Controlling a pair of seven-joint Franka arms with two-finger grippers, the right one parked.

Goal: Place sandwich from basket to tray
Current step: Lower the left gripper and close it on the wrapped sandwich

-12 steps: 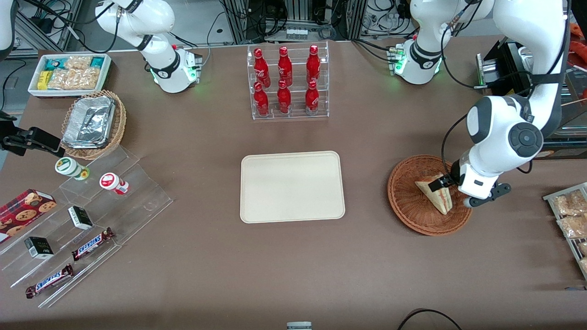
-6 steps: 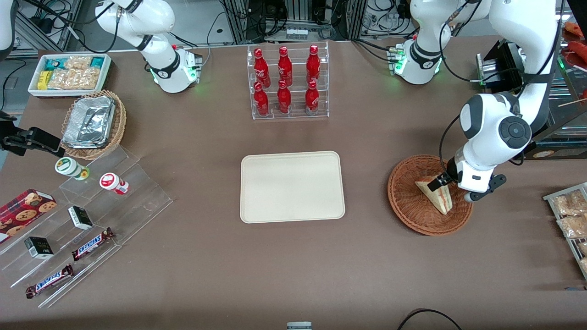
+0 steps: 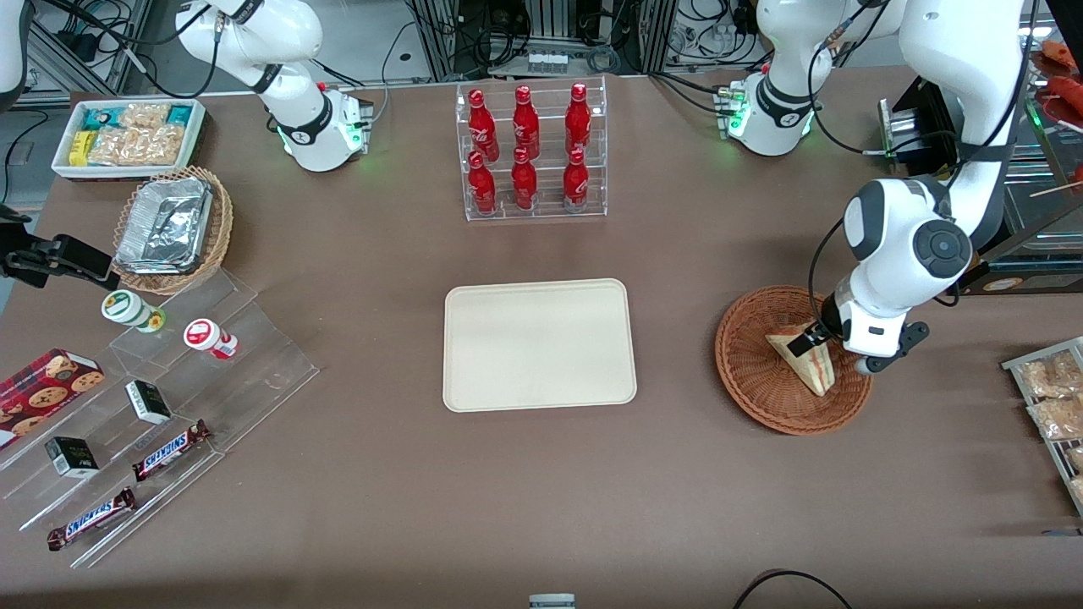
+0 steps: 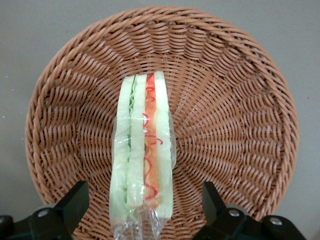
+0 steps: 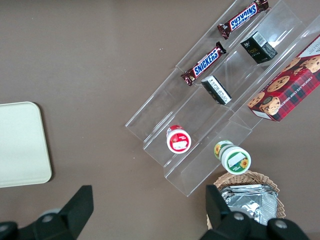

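Note:
The sandwich [image 3: 805, 362] [image 4: 143, 150], a plastic-wrapped wedge with red, white and green layers, stands on edge in the round reddish-brown wicker basket [image 3: 753, 385] [image 4: 235, 100]. My left gripper [image 3: 810, 338] [image 4: 142, 206] is low over the basket and open. Its two black fingers [image 4: 74, 201] straddle the sandwich's near end, with a gap on each side, touching nothing. The cream-beige tray [image 3: 539, 344] lies bare at the table's middle, toward the parked arm from the basket.
A clear rack of red bottles [image 3: 531, 150] stands farther from the camera than the tray. Snack packets on a rack [image 3: 1053, 397] lie at the working arm's end. A tan basket with foil containers [image 3: 172, 228] and acrylic steps with candy bars [image 3: 161, 406] sit at the parked arm's end.
The left arm's wrist and elbow have shifted a little toward the tray, with the gripper staying low over the sandwich. The sandwich and basket have not moved.

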